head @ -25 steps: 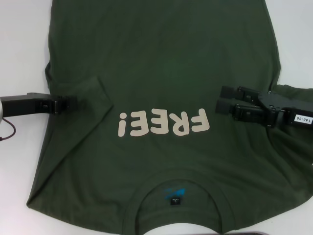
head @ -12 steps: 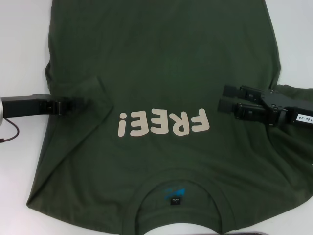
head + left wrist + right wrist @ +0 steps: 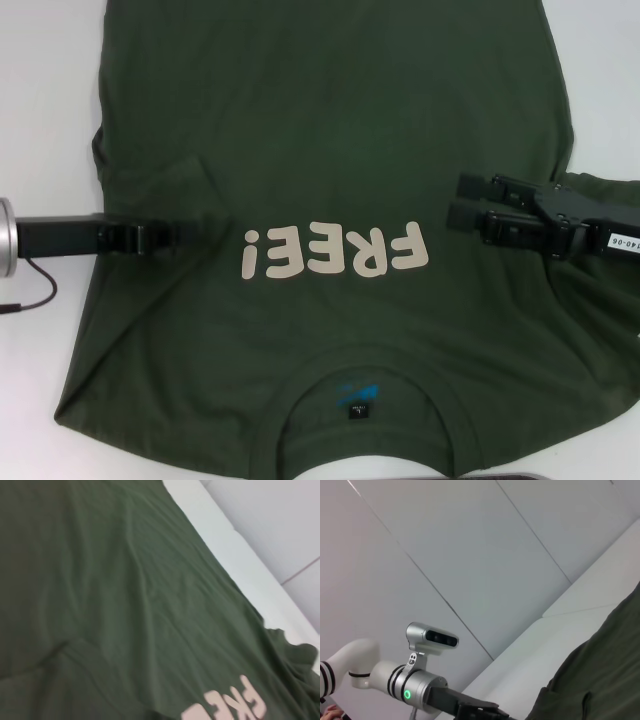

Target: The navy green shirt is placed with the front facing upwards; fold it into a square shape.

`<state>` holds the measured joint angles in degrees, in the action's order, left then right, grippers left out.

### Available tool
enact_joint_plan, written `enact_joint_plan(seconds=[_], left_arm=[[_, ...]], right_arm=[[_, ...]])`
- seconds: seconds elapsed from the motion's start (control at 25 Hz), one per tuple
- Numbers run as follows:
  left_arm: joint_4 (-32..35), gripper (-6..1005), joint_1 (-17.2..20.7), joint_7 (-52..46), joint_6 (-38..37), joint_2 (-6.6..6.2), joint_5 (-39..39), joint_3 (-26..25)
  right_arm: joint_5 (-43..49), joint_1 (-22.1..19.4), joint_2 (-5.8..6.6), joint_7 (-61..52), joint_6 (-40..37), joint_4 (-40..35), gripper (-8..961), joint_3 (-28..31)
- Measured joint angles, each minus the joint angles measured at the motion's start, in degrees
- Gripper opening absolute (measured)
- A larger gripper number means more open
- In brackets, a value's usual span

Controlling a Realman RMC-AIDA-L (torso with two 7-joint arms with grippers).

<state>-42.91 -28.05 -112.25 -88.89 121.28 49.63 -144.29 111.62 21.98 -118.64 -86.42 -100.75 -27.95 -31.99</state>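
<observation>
The navy green shirt point(image 3: 330, 200) lies flat on the white tabletop point(image 3: 45, 100), collar near, long axis running near-to-far. The left gripper point(image 3: 165, 238) clamps its folded left sleeve; the right gripper point(image 3: 462, 207), jaws apart, hovers over the right side.

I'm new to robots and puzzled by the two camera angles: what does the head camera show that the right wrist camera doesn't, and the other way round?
Of the two, only the head view shows the cream "FREE!" lettering, the collar with its neck label, and the right gripper, its fingers spread, over the shirt's right side. Of the two, only the right wrist view shows the grey wall panels behind the table and the camera mounted on the left arm. Both show the navy green shirt lying on the white table, and the left gripper reaching in over the shirt's left edge.
</observation>
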Motion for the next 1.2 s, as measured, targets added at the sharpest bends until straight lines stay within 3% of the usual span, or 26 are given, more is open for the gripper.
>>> enact_joint_plan(seconds=[0.36, 0.52, 0.88, 1.2], left_arm=[[0.95, 0, 0.28, -1.09, -4.39, 0.37, -0.10, -0.06], [3.24, -1, -0.04, -1.28, -4.45, 0.54, -0.19, 0.06], [5.30, 20, -0.57, -1.00, -4.56, 2.55, 0.44, 0.07], [9.24, 43, -2.11, -0.21, -2.43, 2.64, 0.65, -0.06]], right_arm=[[0.28, -0.02, -0.22, 0.04, -0.09, 0.05, 915, -0.04], [0.34, -0.01, -0.25, 0.07, -0.13, 0.15, 915, -0.10], [0.35, -0.01, -0.34, 0.13, -0.18, 0.25, 915, -0.16], [0.44, -0.01, -0.33, 0.13, -0.24, 0.00, 915, -0.20]])
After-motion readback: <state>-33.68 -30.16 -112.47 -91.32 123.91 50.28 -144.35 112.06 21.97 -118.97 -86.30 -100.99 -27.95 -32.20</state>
